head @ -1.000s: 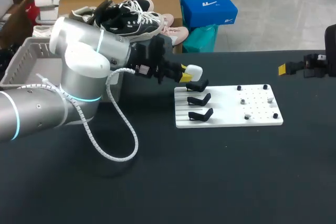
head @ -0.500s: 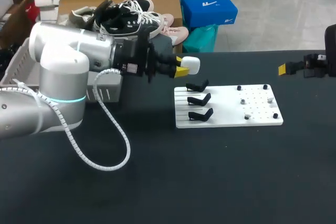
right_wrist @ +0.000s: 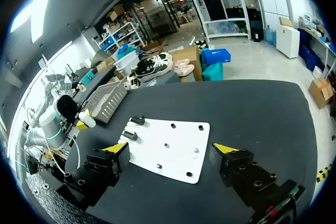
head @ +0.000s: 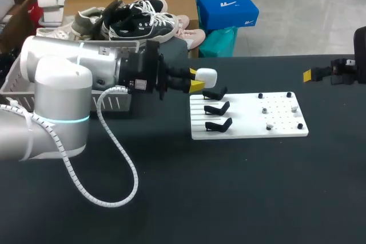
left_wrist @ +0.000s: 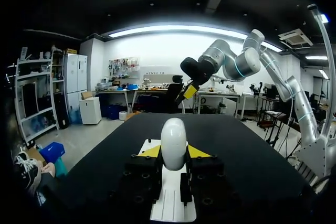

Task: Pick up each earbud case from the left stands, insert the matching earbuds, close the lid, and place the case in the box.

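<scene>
Three black hooked stands (head: 217, 108) sit in a column on the left part of a flat white board (head: 251, 128), which lies on the black bench (head: 229, 187). Above the bench, the left tool (head: 198, 80) pinches a glossy white rounded earbud case (head: 207, 76) from two sides. The case's lid is shut, and it is held in the air just beside the rearmost stand, apart from it. Small grey and black pieces (head: 266, 110) dot the board's right half, too small to identify. At the bench's left rear, behind the left arm, stands a grey slatted plastic basket (head: 14, 76); its contents are hidden. Over the bench's right side, the right tool (right_wrist: 171, 148) has its fingers spread wide with nothing between them, and the board lies ahead of it.
</scene>
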Motion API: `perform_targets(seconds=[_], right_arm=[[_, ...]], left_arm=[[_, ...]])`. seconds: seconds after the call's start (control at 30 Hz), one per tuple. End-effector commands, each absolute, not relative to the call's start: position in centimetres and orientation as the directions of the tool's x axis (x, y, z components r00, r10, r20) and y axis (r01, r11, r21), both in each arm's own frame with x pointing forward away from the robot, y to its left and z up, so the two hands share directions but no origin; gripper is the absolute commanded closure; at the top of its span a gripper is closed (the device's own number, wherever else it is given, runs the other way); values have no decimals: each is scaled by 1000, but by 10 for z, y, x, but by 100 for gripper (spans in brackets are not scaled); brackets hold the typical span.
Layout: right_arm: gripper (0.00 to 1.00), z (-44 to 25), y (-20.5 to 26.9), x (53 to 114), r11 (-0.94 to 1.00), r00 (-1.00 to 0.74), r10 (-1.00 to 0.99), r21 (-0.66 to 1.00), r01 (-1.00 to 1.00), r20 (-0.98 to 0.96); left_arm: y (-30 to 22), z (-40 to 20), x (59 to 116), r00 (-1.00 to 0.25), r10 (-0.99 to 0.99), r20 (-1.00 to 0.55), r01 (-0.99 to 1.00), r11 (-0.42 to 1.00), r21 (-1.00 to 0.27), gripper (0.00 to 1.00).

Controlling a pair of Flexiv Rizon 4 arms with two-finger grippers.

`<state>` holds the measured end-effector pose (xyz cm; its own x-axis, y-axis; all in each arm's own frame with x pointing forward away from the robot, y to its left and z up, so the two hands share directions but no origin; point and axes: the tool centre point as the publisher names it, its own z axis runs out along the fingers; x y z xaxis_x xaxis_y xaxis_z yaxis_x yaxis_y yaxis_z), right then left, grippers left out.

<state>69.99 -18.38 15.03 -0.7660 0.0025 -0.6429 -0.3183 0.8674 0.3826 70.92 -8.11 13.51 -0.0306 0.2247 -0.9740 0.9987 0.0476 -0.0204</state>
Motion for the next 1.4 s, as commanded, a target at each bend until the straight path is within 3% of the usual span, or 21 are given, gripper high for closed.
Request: perform_targets(seconds=[0.03, 0.67, 1.07, 1.4], right_arm=[[0, 150, -185, 700, 864, -766, 1, 386, -323, -643], [0, 150, -185, 700, 864, -766, 1, 386, -323, -643], [0, 148, -184, 697, 864, -770, -9, 383, -327, -638], [0, 152, -151, 662, 853, -714, -84, 320, -412, -696]], left_arm=[[-81, 135, 705, -28, 221, -975, 994, 111, -4, 100], [-84, 134, 706, -15, 229, -973, 994, 112, 11, 100], [-117, 128, 713, 36, 100, -994, 999, 0, 36, 100], [-127, 121, 708, 29, 85, -996, 1000, -13, 28, 100]])
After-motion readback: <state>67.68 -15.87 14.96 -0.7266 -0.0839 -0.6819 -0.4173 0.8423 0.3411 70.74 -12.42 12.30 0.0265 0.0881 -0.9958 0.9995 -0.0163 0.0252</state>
